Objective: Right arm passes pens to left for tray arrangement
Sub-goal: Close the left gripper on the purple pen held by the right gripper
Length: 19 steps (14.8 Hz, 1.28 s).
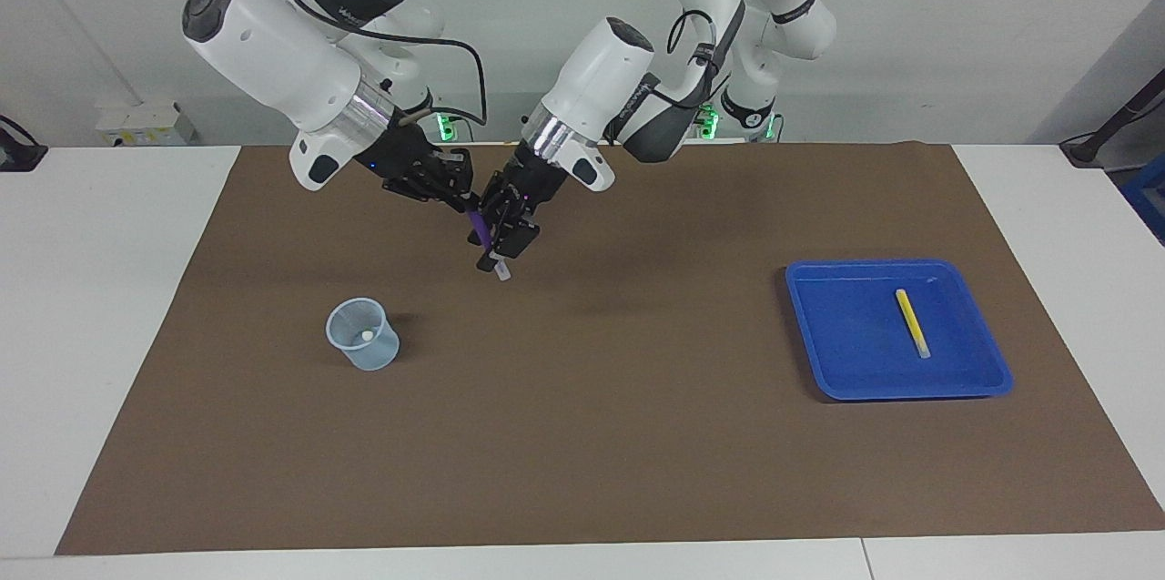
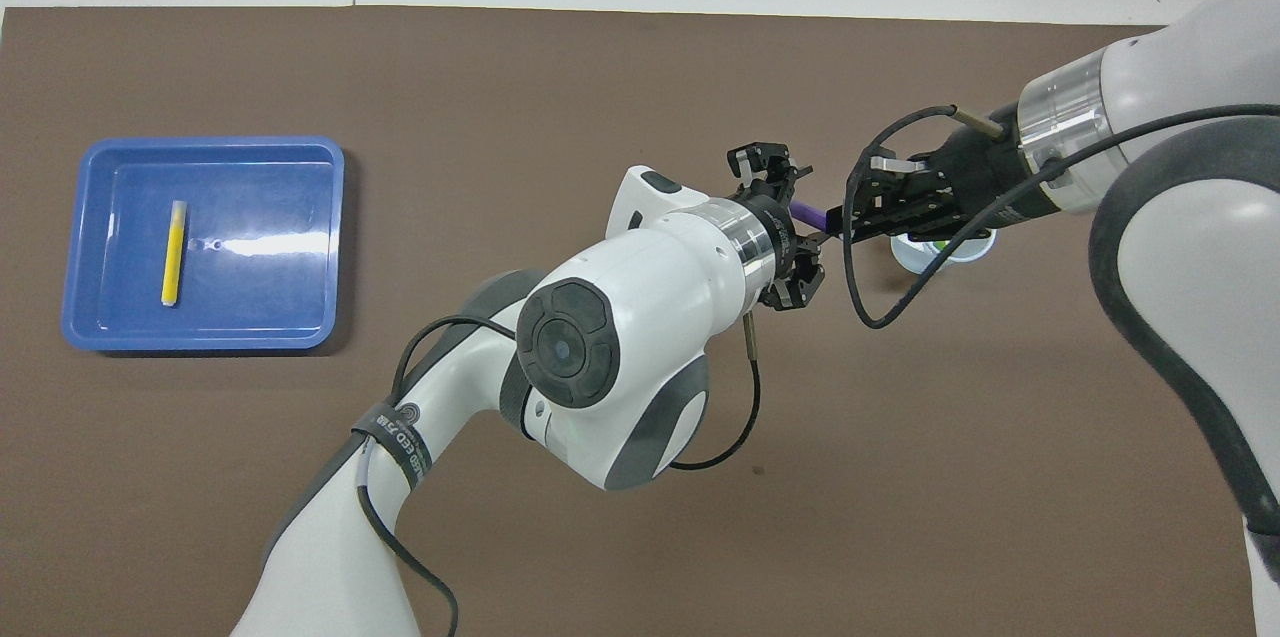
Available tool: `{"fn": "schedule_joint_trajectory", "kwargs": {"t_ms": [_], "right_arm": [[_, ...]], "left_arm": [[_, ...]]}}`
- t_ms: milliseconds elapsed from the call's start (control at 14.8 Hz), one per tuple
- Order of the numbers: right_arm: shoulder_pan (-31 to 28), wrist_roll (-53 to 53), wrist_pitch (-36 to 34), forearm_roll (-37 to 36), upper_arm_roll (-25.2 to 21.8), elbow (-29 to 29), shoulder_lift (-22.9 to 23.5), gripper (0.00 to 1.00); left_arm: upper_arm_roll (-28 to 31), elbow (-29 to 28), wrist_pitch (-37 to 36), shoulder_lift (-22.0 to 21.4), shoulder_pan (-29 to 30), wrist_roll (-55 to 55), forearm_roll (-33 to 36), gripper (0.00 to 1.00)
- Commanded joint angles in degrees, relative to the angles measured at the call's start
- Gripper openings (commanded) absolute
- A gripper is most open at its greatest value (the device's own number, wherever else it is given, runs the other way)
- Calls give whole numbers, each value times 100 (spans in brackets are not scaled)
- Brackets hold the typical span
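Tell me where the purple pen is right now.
The purple pen hangs tilted in the air over the brown mat, between the right gripper and the left gripper, toward the right arm's end of the table.

You're looking at a small translucent pale-blue cup [image 1: 362,334] standing upright on a brown mat [image 1: 582,452]. The mat is lying flat, covering most of a white table [image 1: 109,307], and bare table is showing around it on three sides. The cup is sitting toward the end where a white box [image 1: 146,125] is resting by the wall. From overhead you're seeing only part of the cup's rim [image 2: 975,249]. A green light [image 1: 446,129] is glowing at the wall.
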Motion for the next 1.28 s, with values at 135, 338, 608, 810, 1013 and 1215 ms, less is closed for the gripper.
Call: {"fn": "schedule_joint_trajectory", "kwargs": {"t_ms": [135,338,608,810,1013,1215], "right_arm": [[-28,61,102,137,20,-55,-13,4],[-28,35,102,137,20,-55,-13,4],[-28,26,102,137,20,-55,-13,4],[-28,18,102,137,12,-55,-13,4],[-28,26,102,137,12,-55,-13,4],[-28,18,111,137,20,-55,-13,4]], "left_arm": [[-40,87,-449,-105,115,152,88,59],[-58,113,-608,-185,176,188,62,58],[-58,122,-713,-220,185,205,70,50],[-58,122,-749,-229,185,214,70,47],[-67,122,-810,-229,203,372,62,29],[-58,183,-907,-229,203,390,79,13]]}}
